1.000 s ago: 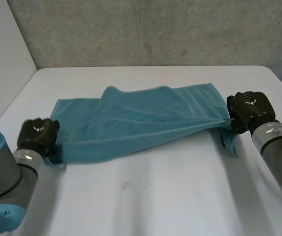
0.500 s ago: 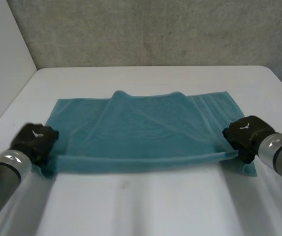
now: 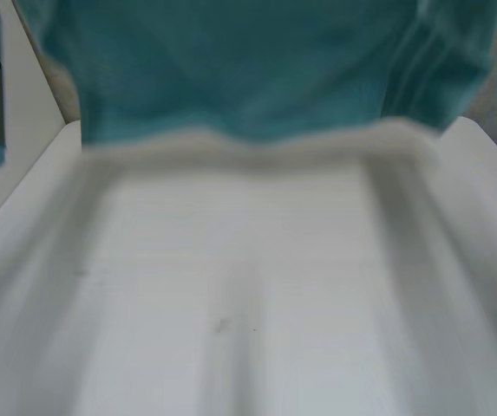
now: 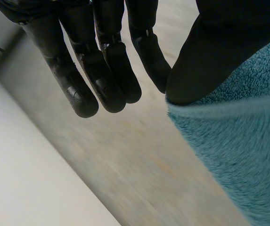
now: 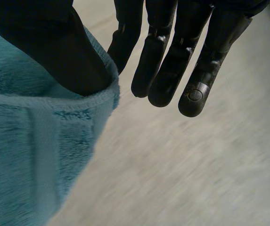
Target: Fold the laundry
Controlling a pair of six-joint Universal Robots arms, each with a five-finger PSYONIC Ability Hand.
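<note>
The towel (image 3: 257, 69) is held up above the table (image 3: 231, 312). Its edge is pinched under the thumb of the left hand (image 4: 215, 56) and the right hand (image 5: 45, 47), with the fingers straight.

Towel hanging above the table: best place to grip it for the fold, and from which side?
Grip the towel at its two upper corners, each hand coming from its own outer end. It hangs as a flat sheet, lower edge free above the table, so corner grips keep it spread. The left hand and right hand each pin a corner under the thumb.
</note>
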